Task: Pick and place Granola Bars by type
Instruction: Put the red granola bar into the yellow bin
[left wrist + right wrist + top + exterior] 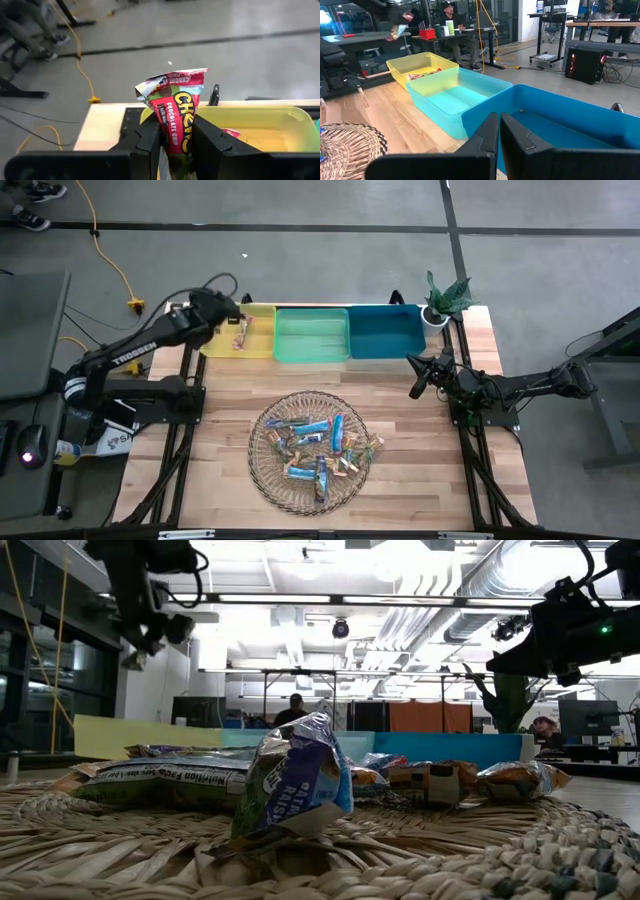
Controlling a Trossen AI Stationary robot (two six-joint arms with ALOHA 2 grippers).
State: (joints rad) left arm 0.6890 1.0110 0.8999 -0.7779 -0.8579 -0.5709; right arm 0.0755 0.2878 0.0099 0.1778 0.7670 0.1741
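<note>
Above the yellow bin (240,332), the left end effector (175,140) pinches a red bar (176,112) upright; another bar (240,335) lies inside that bin. Over by the teal bin (385,332), the right end effector (417,388) hangs closed, gripping nothing. More bars (315,445) sit on the wicker plate (270,480).

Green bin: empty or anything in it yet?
Empty as far as shown. The green bin shows only bare floor from above, and the right wrist view agrees. The yellow bin already holds a red bar.
</note>
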